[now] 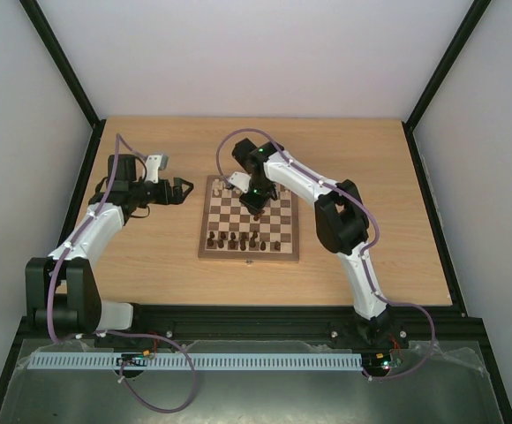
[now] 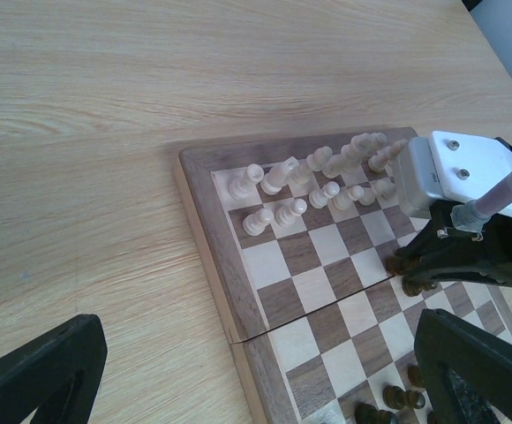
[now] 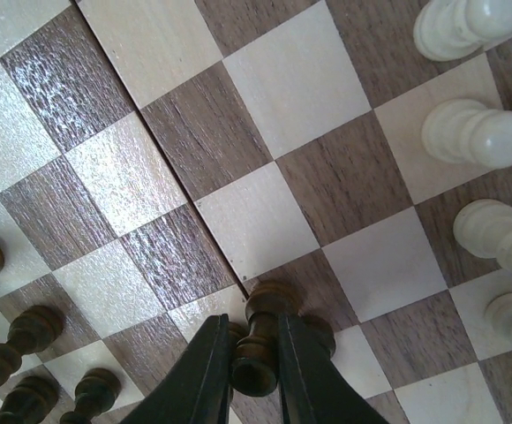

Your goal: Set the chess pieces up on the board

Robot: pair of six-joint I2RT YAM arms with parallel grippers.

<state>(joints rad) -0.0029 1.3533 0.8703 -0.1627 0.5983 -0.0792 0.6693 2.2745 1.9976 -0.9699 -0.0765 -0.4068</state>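
Our right claw (image 3: pixel 252 329) clenches a dark brown wooden chess piece over the checkered wooden board (image 3: pixel 344 177); our left claw (image 1: pixel 185 188) gapes, released.

Lab test enclosure (white panels (image 1: pixel 238 53), black frame (image 1: pixel 62 60), wooden table (image 1: pixel 150 265))

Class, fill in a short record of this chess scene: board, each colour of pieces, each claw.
board: checkered wood, lying on the table
pale pieces: two rows at the far edge
dark pieces: most grouped at the near edge
right claw: shut on a dark piece near mid-board
left claw: open, empty, left of the board
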